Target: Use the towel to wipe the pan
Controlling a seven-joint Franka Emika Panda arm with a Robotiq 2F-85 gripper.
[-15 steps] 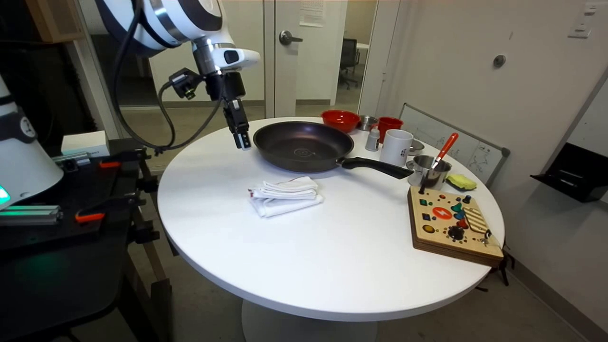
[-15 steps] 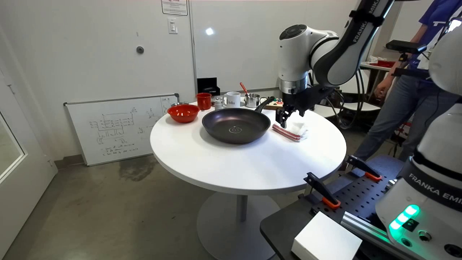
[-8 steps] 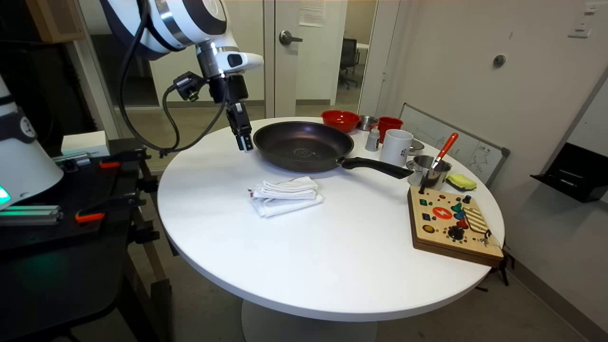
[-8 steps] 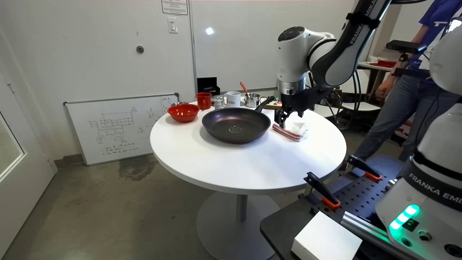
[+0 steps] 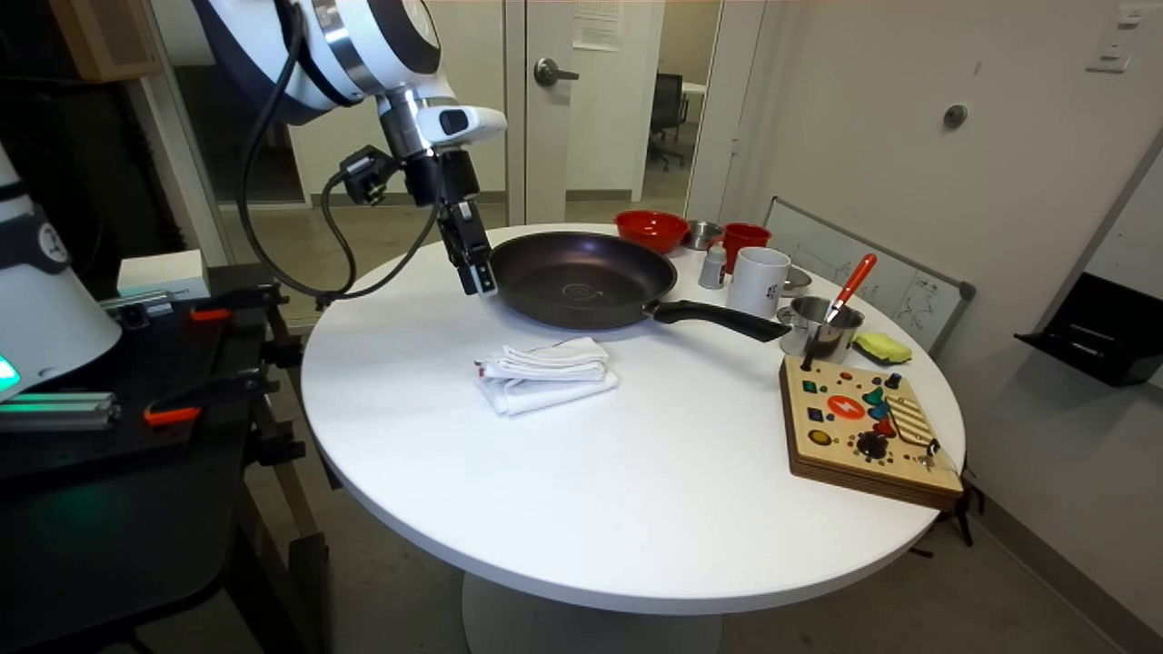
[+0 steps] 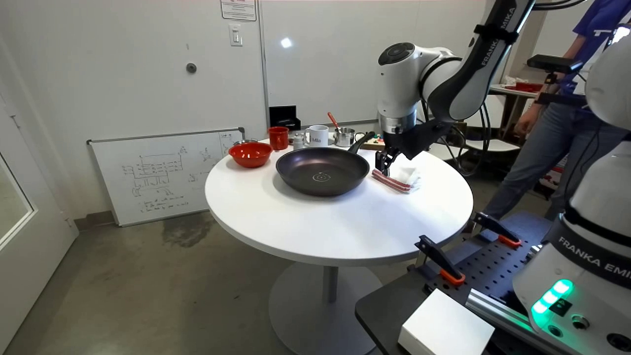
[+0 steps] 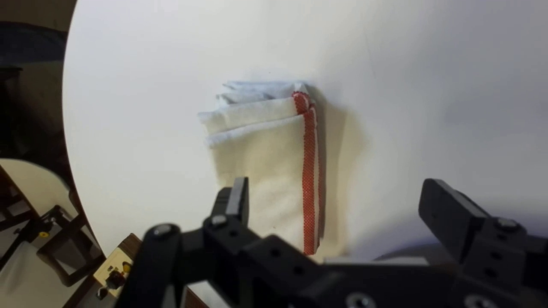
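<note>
Hanging just beside the pan (image 6: 323,172) and above the worktop (image 6: 315,222), the gripper (image 7: 336,192) has its two fingers (image 7: 445,218) well apart, with nothing held between them. In the wrist view one finger lines up with the plain side of the white towel (image 7: 265,167), while the other is far beyond the red-striped edge; if it is lowered like this, I think the first finger may land on the towel and press it flat, and the closing may push it or pinch only one layer. The towel lies folded on the worktop, near the pan and seemingly not touching it. Its layers look loose, so a shallow grip could let the lower ones fall open. In an exterior view the fingertips (image 5: 472,277) appear close to the rim of the pan; a small error to that side might knock it, though I cannot tell the true gap. Later, during the wiping, the pan could slide or turn, because nothing is seen holding it. Its handle (image 5: 718,313) points toward the metal cup (image 5: 827,336), and the white mug (image 5: 756,286) also stands near the pan, so a moving pan could strike one of these and push it over.
</note>
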